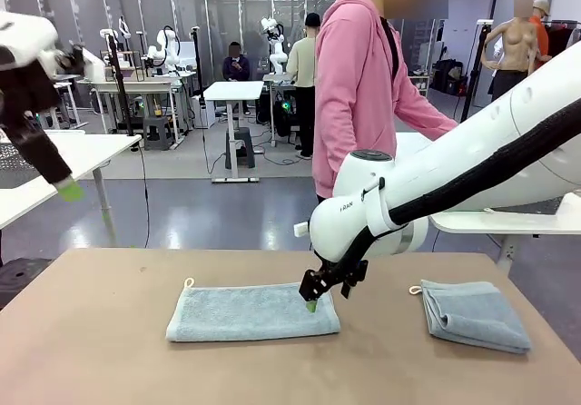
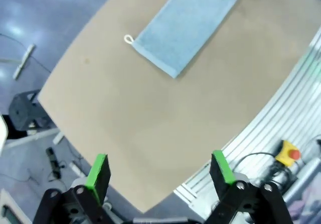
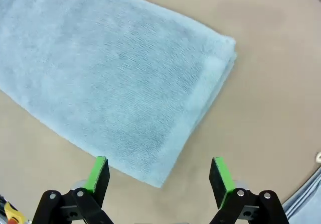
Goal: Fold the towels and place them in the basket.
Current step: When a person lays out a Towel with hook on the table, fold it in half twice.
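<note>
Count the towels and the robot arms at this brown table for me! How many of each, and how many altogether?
Pale blue towels: 2 (the long towel and the small folded towel)
Robot arms: 2 (the left arm and the right arm)
Total: 4

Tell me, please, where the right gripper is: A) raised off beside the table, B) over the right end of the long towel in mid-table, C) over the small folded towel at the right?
B: the right gripper, jaws open, hangs over the right end of the long towel; the small folded towel lies apart.
</note>
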Tool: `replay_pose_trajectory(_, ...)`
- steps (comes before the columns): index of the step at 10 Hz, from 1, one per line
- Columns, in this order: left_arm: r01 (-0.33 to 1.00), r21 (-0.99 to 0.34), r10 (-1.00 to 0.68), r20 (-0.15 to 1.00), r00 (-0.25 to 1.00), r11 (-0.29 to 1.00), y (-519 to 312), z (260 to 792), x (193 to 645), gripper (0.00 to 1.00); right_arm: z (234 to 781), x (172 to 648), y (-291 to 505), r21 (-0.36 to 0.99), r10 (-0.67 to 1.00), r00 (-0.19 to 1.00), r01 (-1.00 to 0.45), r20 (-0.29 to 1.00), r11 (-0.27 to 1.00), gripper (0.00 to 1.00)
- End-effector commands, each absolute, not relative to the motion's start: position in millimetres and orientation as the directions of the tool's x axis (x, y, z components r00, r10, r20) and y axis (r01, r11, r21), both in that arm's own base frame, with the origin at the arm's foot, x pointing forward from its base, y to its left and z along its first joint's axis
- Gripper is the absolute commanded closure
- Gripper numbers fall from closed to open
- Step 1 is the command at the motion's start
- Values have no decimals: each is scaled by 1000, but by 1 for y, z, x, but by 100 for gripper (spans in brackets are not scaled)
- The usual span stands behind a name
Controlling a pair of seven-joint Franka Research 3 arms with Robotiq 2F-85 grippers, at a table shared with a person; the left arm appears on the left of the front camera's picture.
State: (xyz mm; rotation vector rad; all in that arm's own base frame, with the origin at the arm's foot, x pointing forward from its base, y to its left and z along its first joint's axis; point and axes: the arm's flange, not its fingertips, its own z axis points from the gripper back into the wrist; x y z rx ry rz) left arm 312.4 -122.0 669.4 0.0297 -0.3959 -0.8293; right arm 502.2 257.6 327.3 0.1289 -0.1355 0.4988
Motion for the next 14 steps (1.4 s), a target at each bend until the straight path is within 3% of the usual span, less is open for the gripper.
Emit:
replay_pose_trajectory(1,652,159,-657,366,659,742,-114,697,294,0,323,506,258,91,320,942,-329,97,940,0)
replay_pose_trajectory(5,523,209,-559,423,714,826,-93,745,255,0,318,522,256,152,233,969,-244,86,958,0)
replay_pose_trajectory(6,583,183,-599,426,678,791,-98,734,267,0,319,525,257,165,260,957,-280,131,946,0)
replay_pose_trajectory(11,583,183,-599,426,678,791,-98,734,267,0,319,514,249,124,290,953,-300,93,946,0)
replay_pose_trajectory(14,583,183,-599,426,678,791,-98,734,267,0,313,529,258,105,223,971,-231,87,967,0)
